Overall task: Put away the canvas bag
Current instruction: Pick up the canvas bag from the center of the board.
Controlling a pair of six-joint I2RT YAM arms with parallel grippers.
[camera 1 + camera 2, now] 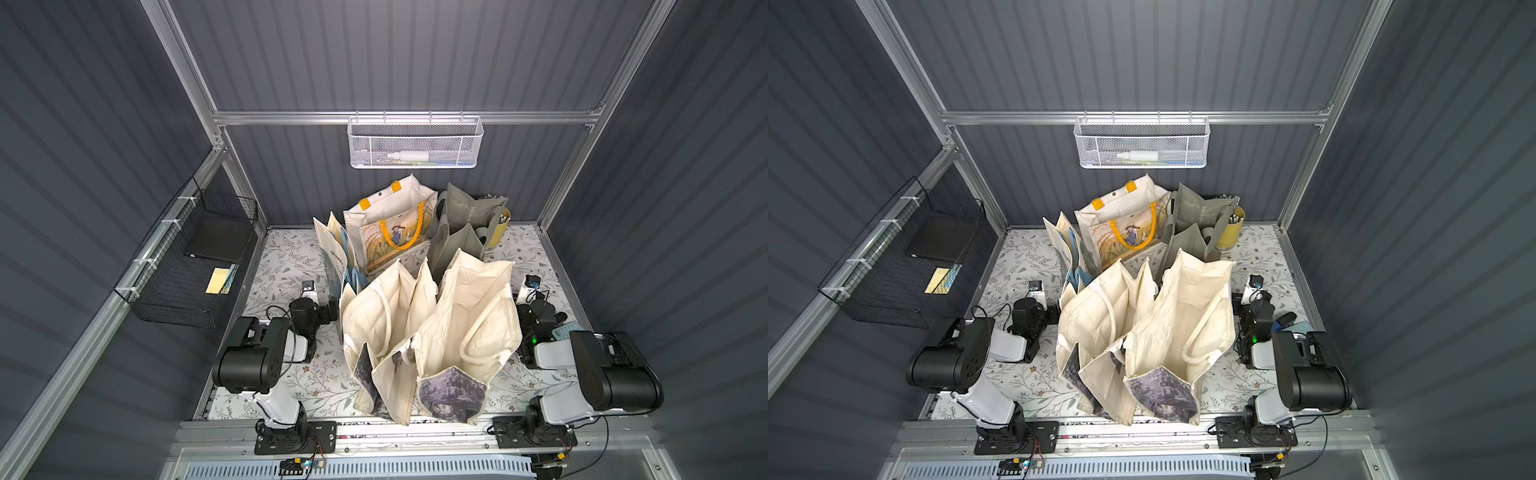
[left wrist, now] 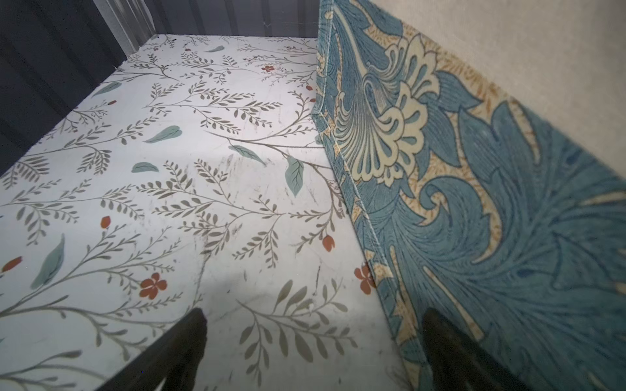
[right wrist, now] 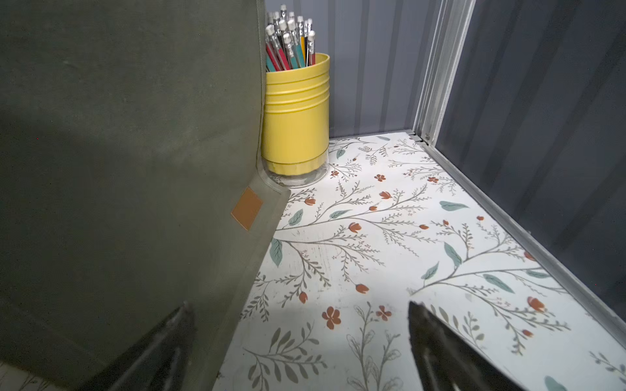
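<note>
Several canvas bags (image 1: 469, 324) stand crowded together in the middle of the floral table (image 1: 282, 257), and which one is to be put away cannot be told. Two big cream bags (image 1: 1100, 328) gape open at the near edge. Behind them stand a blue-patterned bag (image 1: 332, 253) on the left, a yellow-handled picture bag (image 1: 390, 232) in the middle and a green bag (image 1: 457, 237) on the far right. A yellow pencil cup (image 3: 294, 115) stands just beside the green bag in the far right corner.

Both arms sit folded low on either side of the pile. The left fingers (image 2: 189, 342) are spread wide and hold nothing; one of them is right against the blue-patterned bag's side, though contact cannot be told. The right fingers (image 3: 437, 342) are likewise wide apart and empty, one just beside the green bag's lower edge.

A white mesh basket (image 1: 415, 141) hangs on the far wall, and a black wire basket (image 1: 187, 274) on the left wall.
</note>
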